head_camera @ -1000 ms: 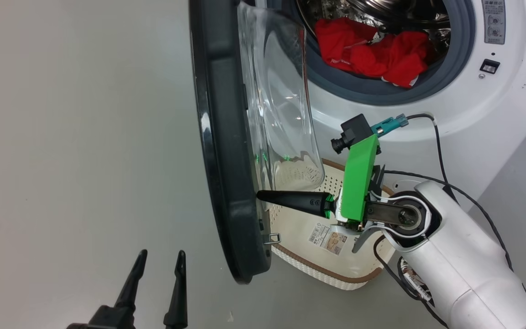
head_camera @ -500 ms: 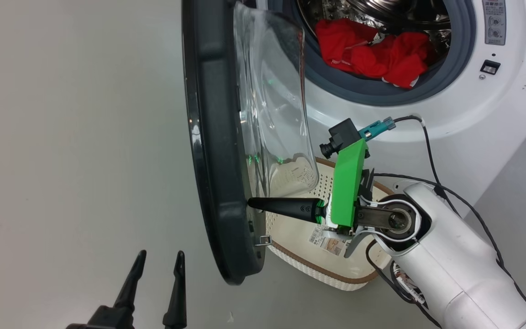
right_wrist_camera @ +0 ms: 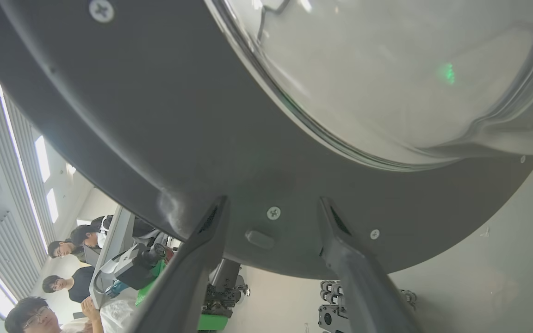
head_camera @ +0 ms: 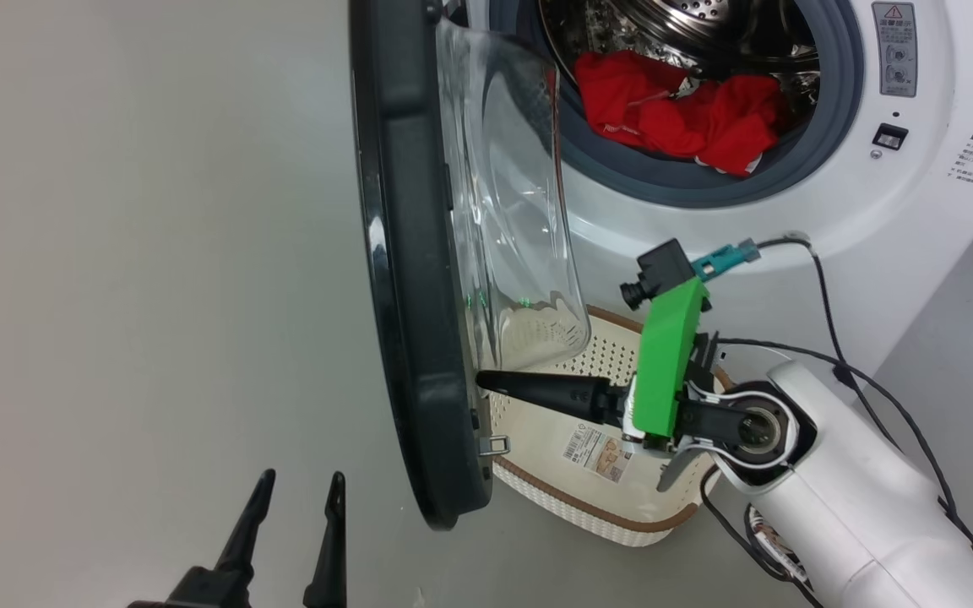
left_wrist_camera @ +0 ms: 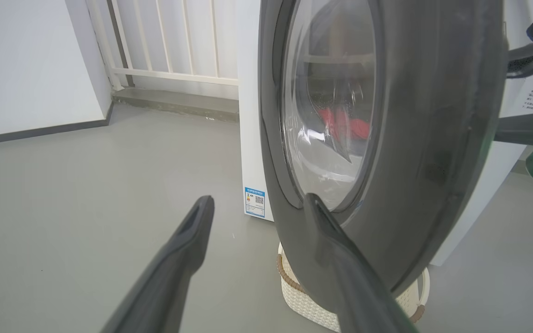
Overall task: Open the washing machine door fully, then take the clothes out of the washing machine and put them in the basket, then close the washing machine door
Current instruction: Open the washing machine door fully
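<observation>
Left pincer (head_camera: 296, 507) sits low left, wide open and empty, same as before. Door (head_camera: 406, 253) stands edge-on, swung out, roughly where it was; the head camera has shifted slightly. Right pincer (right_wrist_camera: 272, 203) has its tips at the door's inner rim, contact unclear, fingers now spread, holding nothing. Basket (head_camera: 588, 517) is on the floor under the door. Clothes (head_camera: 681, 118) are still inside the washing machine (head_camera: 790, 228).

Corner of basket (head_camera: 571, 511) hidden behind washing machine door (head_camera: 410, 295) ahead of right gripper (head_camera: 483, 381), door top cut off by edge, paper label (head_camera: 595, 452) print below right gripper unreadable, left gripper (head_camera: 301, 477) body cropped.
</observation>
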Controlling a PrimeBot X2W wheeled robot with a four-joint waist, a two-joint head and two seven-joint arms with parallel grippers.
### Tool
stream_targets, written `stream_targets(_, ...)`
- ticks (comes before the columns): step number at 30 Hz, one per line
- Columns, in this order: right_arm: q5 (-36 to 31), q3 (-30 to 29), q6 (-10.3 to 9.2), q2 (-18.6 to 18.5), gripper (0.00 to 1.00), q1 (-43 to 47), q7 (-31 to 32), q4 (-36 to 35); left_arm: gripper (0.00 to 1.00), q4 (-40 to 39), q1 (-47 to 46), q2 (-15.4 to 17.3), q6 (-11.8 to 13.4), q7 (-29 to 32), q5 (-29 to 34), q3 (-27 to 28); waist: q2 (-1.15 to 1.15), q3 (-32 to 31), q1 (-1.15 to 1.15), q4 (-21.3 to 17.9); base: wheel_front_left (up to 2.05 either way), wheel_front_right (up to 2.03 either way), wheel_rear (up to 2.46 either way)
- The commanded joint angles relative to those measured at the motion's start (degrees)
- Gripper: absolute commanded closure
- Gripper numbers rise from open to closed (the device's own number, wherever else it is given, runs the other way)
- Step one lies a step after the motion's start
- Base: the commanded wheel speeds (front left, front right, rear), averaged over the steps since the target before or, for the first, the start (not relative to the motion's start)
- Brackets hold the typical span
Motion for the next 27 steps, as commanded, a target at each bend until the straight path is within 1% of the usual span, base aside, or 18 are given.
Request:
stream_targets(1,-0.87,-0.39,0.39,0.16,0.00,1.07,-0.80,-1.63,0.00,-0.75,-1.51,0.53,-0.74,-0.51,0.72,2.13,0.00,-0.20,0.00,-0.14,0.00,0.00,0.00)
stream_targets(7,-1.46,-1.01,0.39,-2.14,0.00,3.57,-2.61,-1.88,0.00,0.68,-2.27,0.53,-1.94,-0.51,1.65,2.13,0.00,-0.97,0.00,-0.51,0.00,0.00,0.00)
stream_targets(14,-2.55,-1.58,0.39,-5.28,0.00,7.11,-5.76,-2.64,0.00,1.81,-2.78,0.53,-2.70,-0.51,2.30,2.61,0.00,-1.90,0.00,-0.99,0.00,0.00,0.00)
stream_targets(24,-3.65,-1.96,0.39,-9.30,0.00,12.19,-11.34,-3.18,0.00,2.08,-2.74,0.53,-3.14,-0.51,2.86,4.37,0.00,-2.82,0.00,-3.13,0.00,0.00,0.00)
stream_targets(27,-4.63,-1.80,0.39,-10.89,0.00,13.48,-14.21,-3.69,0.00,2.08,-2.47,0.53,-3.25,-0.51,3.10,5.02,0.00,-3.27,0.00,-4.16,0.00,0.00,0.00)
